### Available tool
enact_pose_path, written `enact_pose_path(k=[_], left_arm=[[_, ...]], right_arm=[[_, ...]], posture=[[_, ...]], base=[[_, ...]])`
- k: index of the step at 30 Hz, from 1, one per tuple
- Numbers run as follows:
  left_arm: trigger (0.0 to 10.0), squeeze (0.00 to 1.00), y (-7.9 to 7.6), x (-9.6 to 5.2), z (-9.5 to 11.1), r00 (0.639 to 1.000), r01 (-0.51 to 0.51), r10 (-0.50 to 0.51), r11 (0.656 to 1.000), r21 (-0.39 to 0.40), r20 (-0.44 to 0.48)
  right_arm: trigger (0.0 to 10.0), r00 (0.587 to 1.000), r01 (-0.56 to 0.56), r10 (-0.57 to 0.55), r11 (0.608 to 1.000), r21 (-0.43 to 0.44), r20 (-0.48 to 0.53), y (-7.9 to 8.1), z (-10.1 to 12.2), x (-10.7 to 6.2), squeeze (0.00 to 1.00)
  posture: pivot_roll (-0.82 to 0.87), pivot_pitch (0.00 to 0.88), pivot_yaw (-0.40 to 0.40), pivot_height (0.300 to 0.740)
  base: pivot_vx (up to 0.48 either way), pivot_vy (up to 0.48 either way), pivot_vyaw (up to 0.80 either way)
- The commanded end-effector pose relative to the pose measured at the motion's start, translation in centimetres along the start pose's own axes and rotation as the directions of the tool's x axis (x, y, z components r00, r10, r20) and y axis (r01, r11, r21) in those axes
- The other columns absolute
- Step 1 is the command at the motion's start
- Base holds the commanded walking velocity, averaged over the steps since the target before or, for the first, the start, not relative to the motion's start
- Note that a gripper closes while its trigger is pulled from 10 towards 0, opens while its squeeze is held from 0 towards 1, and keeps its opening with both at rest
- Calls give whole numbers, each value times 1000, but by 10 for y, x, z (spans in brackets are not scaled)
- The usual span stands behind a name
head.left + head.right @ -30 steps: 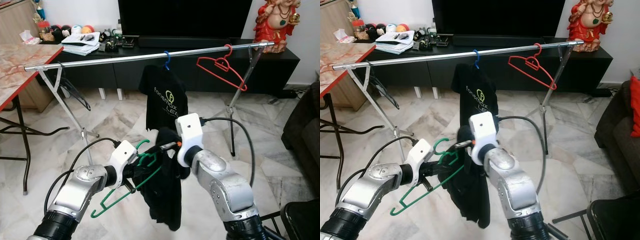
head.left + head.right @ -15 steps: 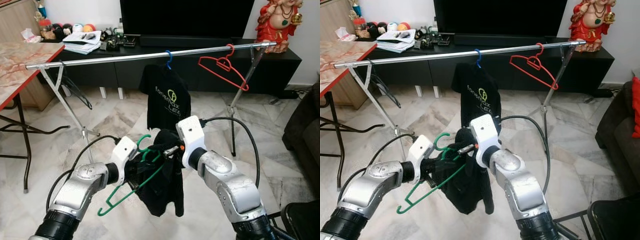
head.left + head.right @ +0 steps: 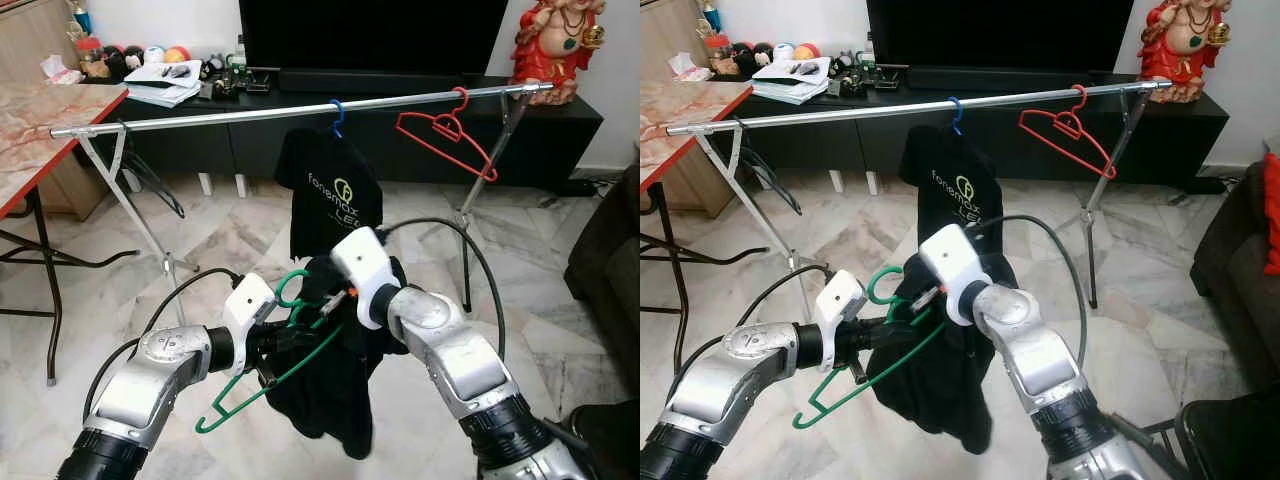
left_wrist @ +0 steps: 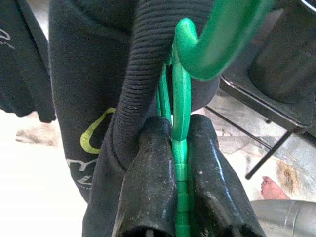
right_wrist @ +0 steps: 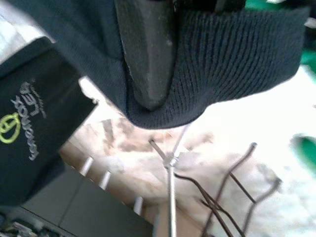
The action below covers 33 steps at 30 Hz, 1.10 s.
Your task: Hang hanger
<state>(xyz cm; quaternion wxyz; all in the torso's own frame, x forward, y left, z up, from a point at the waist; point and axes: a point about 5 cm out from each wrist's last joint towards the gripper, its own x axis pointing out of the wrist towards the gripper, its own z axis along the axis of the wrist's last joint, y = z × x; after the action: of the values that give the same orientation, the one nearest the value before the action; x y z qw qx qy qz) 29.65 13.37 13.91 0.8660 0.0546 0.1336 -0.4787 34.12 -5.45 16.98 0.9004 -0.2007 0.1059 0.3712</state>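
Observation:
My left gripper [image 3: 283, 335] is shut on the neck of a green hanger [image 3: 262, 385], whose hook [image 4: 212, 47] curls just past the fingertips [image 4: 153, 163]. A black T-shirt [image 3: 335, 400] droops over the hanger and hangs below both arms. My right gripper [image 3: 923, 297] is shut on the shirt's ribbed collar [image 5: 232, 64], right beside the hanger's hook. Both hold it low, well in front of the silver rail [image 3: 250, 115].
On the rail hang another black printed T-shirt [image 3: 335, 195] on a blue hanger and a bare red hanger [image 3: 445, 135]. A red-edged table [image 3: 40, 125] stands left, a black TV cabinet [image 3: 400, 110] behind, a dark sofa [image 3: 610, 250] at right.
My right arm has shifted left and nearer the hanger's hook, pulling the shirt collar over it. The left gripper keeps its hold in nearly the same spot.

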Motion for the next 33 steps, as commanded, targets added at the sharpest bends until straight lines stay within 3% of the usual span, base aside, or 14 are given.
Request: enact_pose_path(k=[1, 2, 4, 7, 12, 16, 17, 22, 24, 26, 27, 28, 29, 33], left_arm=[[10000, 0, -8, 2, 9, 999, 49, -50, 998, 38, 21], [10000, 0, -8, 2, 9, 999, 49, -50, 998, 38, 21], [10000, 0, -8, 2, 9, 999, 48, -49, 998, 39, 18], [10000, 0, -9, 1, 9, 999, 47, -48, 998, 42, 8], [10000, 0, -11, 3, 9, 998, 55, -55, 998, 44, 3], [10000, 0, -11, 4, 8, 998, 56, -56, 997, 47, 0], [10000, 0, -11, 4, 8, 998, 56, -56, 997, 47, 0], [10000, 0, -11, 6, 7, 999, 49, -49, 997, 51, -6], [10000, 0, -11, 6, 7, 999, 49, -49, 997, 51, -9], [10000, 0, -11, 6, 5, 999, 46, -45, 997, 54, -23], [10000, 0, -11, 6, 4, 999, 45, -44, 997, 56, -27], [10000, 0, -11, 7, 3, 999, 46, -44, 997, 57, -29], [10000, 0, -11, 7, 3, 999, 46, -45, 997, 57, -29], [10000, 0, -11, 7, 4, 999, 49, -47, 997, 53, -24]], right_arm=[[10000, 993, 116, -118, 991, -63, -17, -17, 5, 5, 0], [10000, 993, 116, -118, 991, -63, -17, -17, 5, 5, 0], [10000, 971, 231, -234, 970, -74, -43, -37, 4, 4, 0], [10000, 968, 249, -249, 968, 2, -27, -40, 7, 5, 0], [10000, 984, 172, -173, 985, -12, -39, -23, 2, 12, 0], [10000, 998, 65, -66, 994, 82, 13, -4, 7, 14, 0], [10000, 998, 61, -63, 994, 90, 16, -3, 7, 14, 0], [10000, 993, -7, -26, 958, 285, 113, 2, 24, 10, 0], [10000, 991, -22, -21, 949, 315, 130, 3, 27, 9, 0], [10000, 992, -17, -20, 954, 300, 121, 3, 26, 7, 0], [10000, 995, 7, -33, 965, 262, 96, 2, 22, 7, 0], [10000, 997, 63, -69, 984, 164, 33, -1, 13, 6, 0], [10000, 997, 75, -78, 987, 139, 15, -2, 10, 6, 0], [10000, 999, 24, -31, 987, 159, 40, 2, 11, 5, 0]], posture=[[21, 98, -4, 740], [21, 98, -4, 740], [24, 97, -5, 740], [24, 97, -5, 740], [21, 96, -4, 740], [20, 91, -3, 740], [20, 91, -3, 740], [19, 86, -4, 740], [16, 85, -4, 740], [16, 85, -5, 740], [16, 84, -5, 740], [16, 84, -5, 740], [16, 84, -5, 740], [18, 87, -7, 740]], base=[[0, 0, 0], [0, 0, 0], [0, 0, 0], [0, 0, 0], [0, 0, 0], [0, 0, 0], [0, 0, 0], [0, 0, 0], [0, 0, 0], [0, 0, 0], [0, 0, 0], [0, 0, 0], [0, 0, 0], [0, 0, 0]])
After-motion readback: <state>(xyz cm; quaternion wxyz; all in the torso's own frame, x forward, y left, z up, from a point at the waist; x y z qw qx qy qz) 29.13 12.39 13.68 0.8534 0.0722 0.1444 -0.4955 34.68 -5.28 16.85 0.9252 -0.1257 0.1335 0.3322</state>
